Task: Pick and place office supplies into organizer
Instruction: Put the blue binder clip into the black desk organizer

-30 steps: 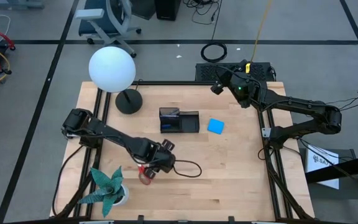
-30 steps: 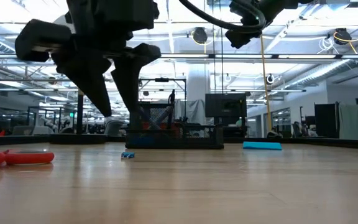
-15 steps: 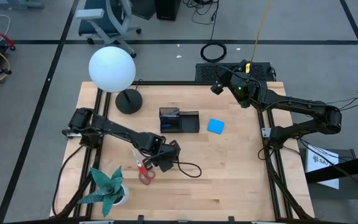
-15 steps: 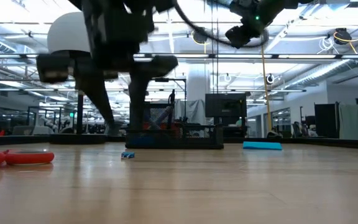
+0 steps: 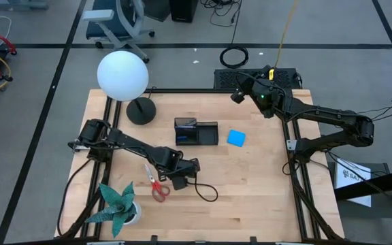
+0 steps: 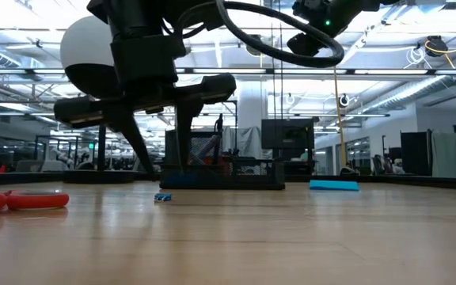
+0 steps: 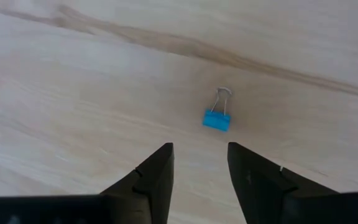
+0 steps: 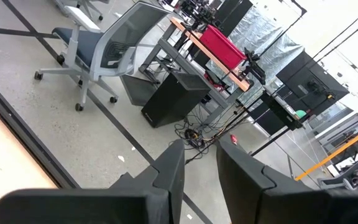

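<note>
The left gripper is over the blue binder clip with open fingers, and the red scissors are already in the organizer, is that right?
Not quite. The red scissors are not in the organizer; the high view shows them lying on the table near the paper plant. The rest holds: the left gripper is over the blue binder clip with open fingers.

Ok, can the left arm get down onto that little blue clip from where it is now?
Probably yes. The left gripper hangs over bare table with its fingers apart, and the blue clip lies just ahead of them with nothing between. The scissors lie off to one side.
</note>
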`<state>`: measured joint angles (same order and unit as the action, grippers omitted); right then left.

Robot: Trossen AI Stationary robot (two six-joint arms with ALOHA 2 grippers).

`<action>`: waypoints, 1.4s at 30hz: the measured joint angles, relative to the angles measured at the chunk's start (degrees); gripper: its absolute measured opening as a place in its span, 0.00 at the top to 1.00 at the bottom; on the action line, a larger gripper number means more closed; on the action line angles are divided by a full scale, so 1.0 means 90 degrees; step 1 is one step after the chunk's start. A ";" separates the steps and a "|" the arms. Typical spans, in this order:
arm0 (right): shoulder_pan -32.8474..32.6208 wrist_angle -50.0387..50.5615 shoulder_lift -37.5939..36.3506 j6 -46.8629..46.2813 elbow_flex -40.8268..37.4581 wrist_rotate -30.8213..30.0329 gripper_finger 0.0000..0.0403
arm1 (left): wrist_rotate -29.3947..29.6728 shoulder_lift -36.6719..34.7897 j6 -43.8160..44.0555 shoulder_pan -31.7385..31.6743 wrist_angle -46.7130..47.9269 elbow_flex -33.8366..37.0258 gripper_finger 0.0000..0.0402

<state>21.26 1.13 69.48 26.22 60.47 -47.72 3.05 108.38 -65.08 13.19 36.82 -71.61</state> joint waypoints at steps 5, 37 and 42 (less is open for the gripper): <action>0.0001 0.0000 -0.0001 0.0001 0.0000 0.0000 0.79 | -0.0001 0.0002 -0.0127 -0.0010 -0.0004 0.0000 0.61; 0.0000 0.0000 0.0001 0.0000 0.0000 0.0000 0.79 | -0.0342 0.0347 -0.0711 0.0145 -0.0100 -0.0080 0.61; 0.0002 0.0000 0.0002 0.0002 0.0000 0.0000 0.79 | -0.0603 0.0347 -0.0581 0.0128 -0.0098 -0.0082 0.61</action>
<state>21.28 1.13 69.49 26.24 60.47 -47.72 -2.37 111.50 -70.32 14.34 35.93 -72.35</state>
